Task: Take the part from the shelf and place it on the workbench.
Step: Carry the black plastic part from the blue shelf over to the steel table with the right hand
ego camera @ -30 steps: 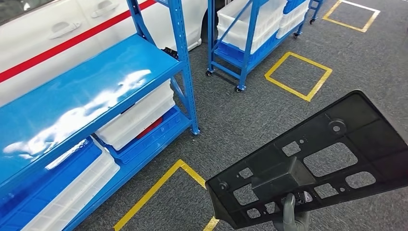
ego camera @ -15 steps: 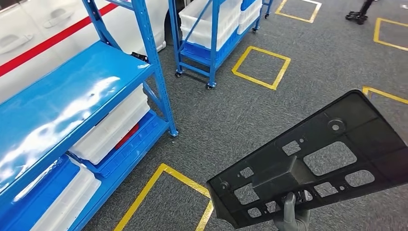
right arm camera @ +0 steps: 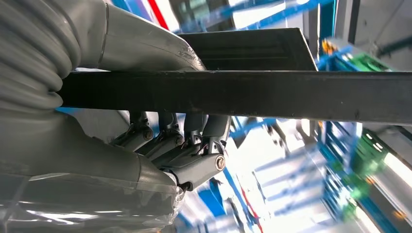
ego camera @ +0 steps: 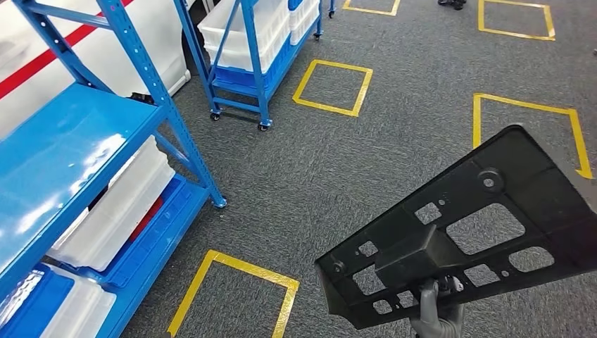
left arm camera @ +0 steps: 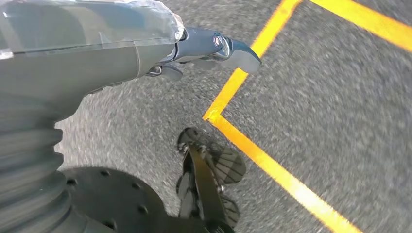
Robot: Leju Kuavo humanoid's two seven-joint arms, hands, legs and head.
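Note:
The part is a flat black plastic panel with several cut-outs and a raised block. It hangs tilted over the grey carpet at the lower right of the head view. My right hand grips it from below at its near edge. In the right wrist view the part's edge crosses the picture, and the right hand has its fingers curled under it with the thumb above. My left hand hangs over the floor beside a yellow line, fingers apart and holding nothing.
A blue shelf stands at the left with white bins on its lower levels. A wheeled blue rack with more bins stands further off. Yellow taped squares mark the grey carpet. A white car body lies behind the shelf.
The whole picture has shifted: my view has turned right, so the shelf and rack slide left and more floor squares appear. The part stays in my right hand at the same tilt.

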